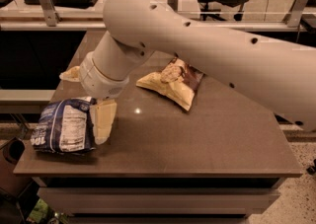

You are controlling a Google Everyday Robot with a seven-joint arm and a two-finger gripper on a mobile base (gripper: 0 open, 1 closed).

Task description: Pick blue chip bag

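Observation:
The blue chip bag (63,127) lies flat near the table's front left corner, white nutrition panel facing up. My gripper (88,98) hangs from the large cream arm (197,45) just right of and above the bag, and it is open. One cream finger (103,119) rests against the bag's right edge. The other finger (70,73) sticks out behind the bag's far side. The bag is on the table, not lifted.
A brown-and-yellow chip bag (173,82) lies mid-table, right of the gripper. The brown table (197,144) has its left edge just beside the blue bag. A railing with metal posts (43,2) runs behind. A dark bin (10,156) stands on the floor at the lower left.

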